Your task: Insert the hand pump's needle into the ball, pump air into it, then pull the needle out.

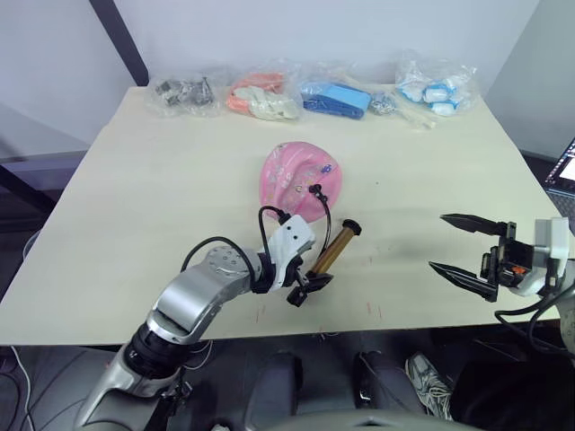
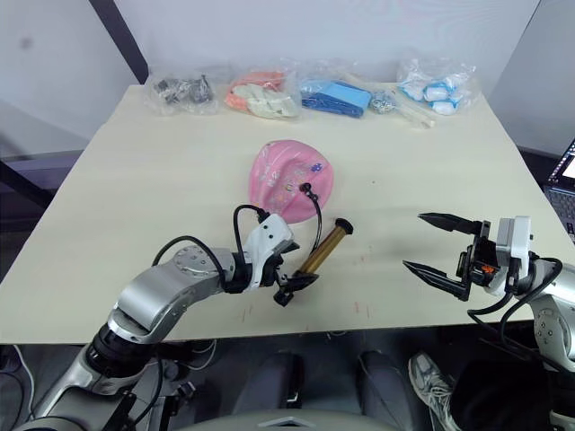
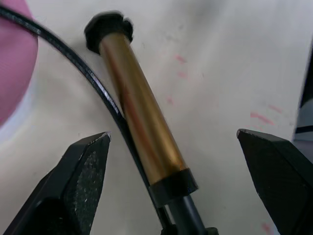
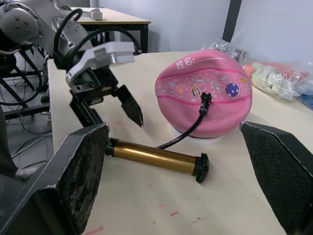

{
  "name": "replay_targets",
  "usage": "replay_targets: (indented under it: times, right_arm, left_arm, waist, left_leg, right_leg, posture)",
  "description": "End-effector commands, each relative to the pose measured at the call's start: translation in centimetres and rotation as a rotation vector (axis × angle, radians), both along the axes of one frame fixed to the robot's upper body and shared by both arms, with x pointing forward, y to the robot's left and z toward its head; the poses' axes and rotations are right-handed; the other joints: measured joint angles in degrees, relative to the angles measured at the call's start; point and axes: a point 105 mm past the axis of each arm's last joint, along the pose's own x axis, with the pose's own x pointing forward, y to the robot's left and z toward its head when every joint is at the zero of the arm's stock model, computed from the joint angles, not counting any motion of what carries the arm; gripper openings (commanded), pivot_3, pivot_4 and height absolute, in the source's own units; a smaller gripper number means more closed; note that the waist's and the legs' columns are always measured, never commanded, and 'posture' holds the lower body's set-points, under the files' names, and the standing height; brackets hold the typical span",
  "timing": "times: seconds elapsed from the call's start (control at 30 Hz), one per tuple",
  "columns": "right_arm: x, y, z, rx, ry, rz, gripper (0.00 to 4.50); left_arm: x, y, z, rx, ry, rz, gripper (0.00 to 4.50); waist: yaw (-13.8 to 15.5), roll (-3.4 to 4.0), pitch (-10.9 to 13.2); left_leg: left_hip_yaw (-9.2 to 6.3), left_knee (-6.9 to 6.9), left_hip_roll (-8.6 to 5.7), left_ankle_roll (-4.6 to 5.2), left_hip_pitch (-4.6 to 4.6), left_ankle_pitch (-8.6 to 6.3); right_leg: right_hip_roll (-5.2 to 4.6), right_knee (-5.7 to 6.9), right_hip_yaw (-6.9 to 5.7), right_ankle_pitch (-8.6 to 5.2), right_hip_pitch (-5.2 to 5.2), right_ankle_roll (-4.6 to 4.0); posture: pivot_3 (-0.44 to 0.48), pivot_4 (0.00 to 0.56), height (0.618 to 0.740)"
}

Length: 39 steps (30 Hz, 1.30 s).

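**Needle out of sight at the valve; pump hose end cut off**

The needle itself cannot be made out: only its black fitting (image 4: 205, 99) shows against the ball (image 4: 205, 93). In the left wrist view the hand pump (image 3: 142, 117) runs off the picture's edge at its hose end. The contents of the plastic bags (image 1: 310, 92) are too small to identify.

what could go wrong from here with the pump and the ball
1. The needle fitting already sits in the ball; tugging the hand pump could pull on the hose and yank it out early.
2. The left gripper is open around the hose end, not yet closed; a poor grip might slide the pump along the table.
3. The right gripper is open and away from the ball, so no gripper steadies it and it may shift.
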Motion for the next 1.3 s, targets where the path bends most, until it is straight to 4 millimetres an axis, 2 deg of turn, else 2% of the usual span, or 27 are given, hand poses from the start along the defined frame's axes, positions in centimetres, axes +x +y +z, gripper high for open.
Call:
replay_targets:
  times: [0.03, 0.13, 0.3, 0.53, 0.63, 0.73, 0.77, 0.8, 1.2, 1.3]
  right_arm:
    - [-0.3, 0.1, 0.8, -0.013, -0.035, 0.01, 4.5]
    - [-0.2, 0.2, 0.8, -0.012, -0.037, 0.01, 4.5]
    - [-0.2, 0.4, 0.7, -0.011, -0.037, 0.014, 4.5]
    - [-0.1, 0.4, 0.6, -0.007, -0.039, 0.012, 4.5]
    - [-0.1, 0.4, 0.6, -0.005, -0.04, 0.012, 4.5]
    - [0.0, 0.4, 0.5, -0.006, -0.041, 0.01, 4.5]
    - [0.0, 0.4, 0.5, -0.006, -0.042, 0.009, 4.5]
    - [-0.1, 0.4, 0.5, -0.007, -0.042, 0.009, 4.5]
    - [0.2, 1.2, 0.7, 0.038, -0.026, -0.004, 4.5]
    - [0.4, 1.7, 0.8, 0.083, 0.043, -0.019, 4.5]
  left_arm:
    - [0.8, 0.4, -0.5, 0.077, -0.049, 0.024, 4.41]
    - [1.4, 0.6, -1.2, 0.106, -0.061, 0.05, 4.41]
    - [1.0, -0.5, -1.9, 0.085, -0.039, 0.03, 4.41]
    - [1.3, -0.5, -2.4, 0.127, -0.073, 0.037, 4.41]
    - [1.6, -0.6, -2.3, 0.113, -0.071, 0.049, 3.57]
    - [1.6, -0.6, -2.4, 0.115, -0.069, 0.041, 2.09]
    - [1.6, -0.6, -2.4, 0.119, -0.072, 0.035, 1.45]
    - [1.7, -0.6, -2.4, 0.121, -0.075, 0.031, 1.06]
    - [2.5, 0.6, -1.1, 0.066, -0.15, -0.01, 1.02]
    - [2.6, 1.1, -0.1, 0.01, -0.187, -0.046, 1.02]
  waist:
    - [-0.01, 0.0, 0.0]
    - [0.0, 0.0, 0.0]
    - [0.04, 0.0, 0.0]
    - [-0.01, 0.0, 0.0]
    - [0.01, 0.0, 0.0]
    - [0.01, 0.0, 0.0]
    - [0.01, 0.0, 0.0]
    - [0.0, 0.0, 0.0]
    - [0.0, 0.0, 0.0]
    - [0.0, 0.0, 0.0]
  left_leg:
    - [0.01, 0.0, 0.0, 0.0, 0.0, 0.0]
    - [-0.01, 0.0, 0.0, 0.0, 0.0, 0.0]
    - [0.0, 0.02, -0.01, 0.0, -0.02, 0.0]
    - [-0.01, 0.02, -0.02, 0.0, -0.01, 0.0]
    - [0.0, 0.02, -0.02, 0.0, -0.01, 0.0]
    - [0.0, 0.02, -0.02, 0.0, -0.01, 0.0]
    - [-0.01, 0.02, -0.02, 0.0, -0.02, 0.0]
    - [-0.01, 0.02, -0.02, 0.0, -0.01, 0.0]
    - [0.0, 0.02, -0.02, 0.0, -0.01, 0.0]
    - [-0.01, 0.02, -0.02, 0.0, -0.02, 0.0]
  right_leg:
    - [0.0, 0.0, 0.01, 0.0, 0.0, 0.0]
    - [0.0, 0.0, 0.04, 0.0, -0.02, 0.0]
    - [-0.01, 0.0, 0.03, 0.0, -0.01, 0.0]
    - [-0.01, 0.02, 0.03, 0.0, -0.02, -0.01]
    - [-0.01, 0.02, 0.03, 0.0, -0.02, -0.01]
    - [-0.02, 0.02, 0.03, 0.0, -0.02, 0.0]
    - [-0.02, 0.02, 0.03, 0.0, -0.02, 0.0]
    - [-0.02, 0.03, 0.03, 0.0, -0.02, -0.01]
    - [-0.02, 0.03, 0.03, 0.0, -0.03, -0.01]
    - [-0.02, 0.03, 0.04, 0.0, -0.04, -0.01]
  posture:
    - [0.0, 0.15, 0.74]
    - [0.0, 0.15, 0.74]
    - [0.0, 0.15, 0.74]
    - [0.0, 0.15, 0.74]
    - [0.0, 0.15, 0.74]
    - [0.0, 0.15, 0.74]
    - [0.0, 0.15, 0.74]
    - [0.0, 0.15, 0.74]
    - [0.0, 0.15, 0.74]
    - [0.0, 0.15, 0.74]
